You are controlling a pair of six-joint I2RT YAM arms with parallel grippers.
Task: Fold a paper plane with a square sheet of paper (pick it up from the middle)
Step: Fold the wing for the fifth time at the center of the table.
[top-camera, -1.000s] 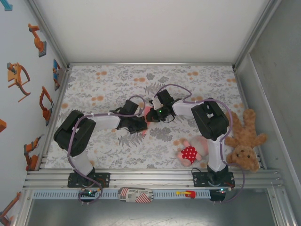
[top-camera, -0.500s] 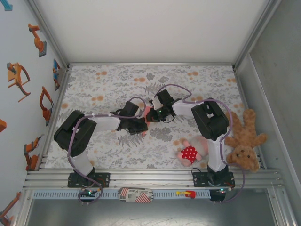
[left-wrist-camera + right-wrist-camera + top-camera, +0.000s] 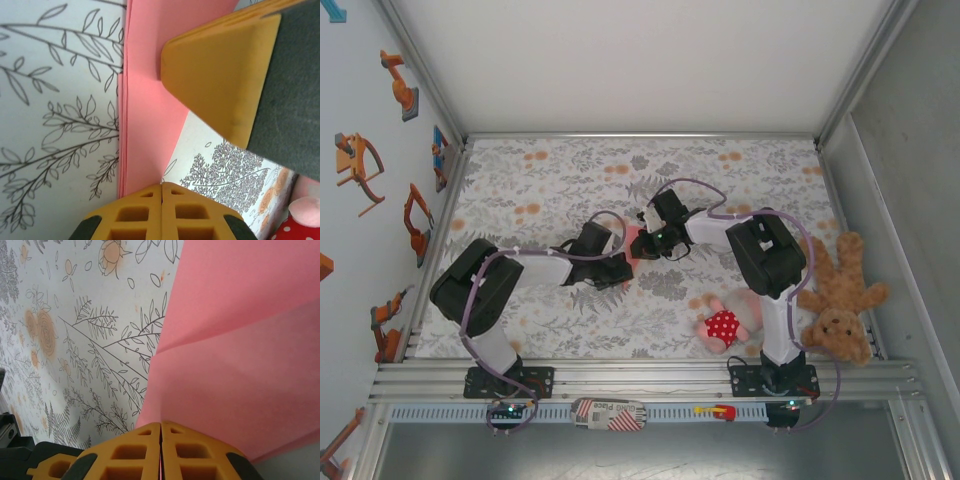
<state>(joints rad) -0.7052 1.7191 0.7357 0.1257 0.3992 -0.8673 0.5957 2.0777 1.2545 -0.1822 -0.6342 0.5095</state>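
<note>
The salmon-pink sheet of paper (image 3: 145, 115) lies on the flowered cloth, folded into a narrow wedge of stacked layers that tapers toward my left gripper (image 3: 161, 185). That gripper is shut, its tips resting at the wedge's point. In the top view a sliver of the paper (image 3: 634, 238) shows between the left gripper (image 3: 620, 268) and right gripper (image 3: 650, 243) at mid-table. My right gripper (image 3: 160, 424) is shut on a creased pink flap (image 3: 240, 365), and a pink sliver sits between its jaws. One of its orange fingers (image 3: 220, 75) rests over the paper.
A pink plush doll in a red dotted dress (image 3: 725, 322) lies near the right arm's base, well away from the paper. A brown teddy bear (image 3: 840, 295) lies at the right wall. The cloth (image 3: 540, 190) stretches toward the back.
The left arm has shifted slightly left and its gripper has slid a little along the paper. The right gripper has hardly moved.
</note>
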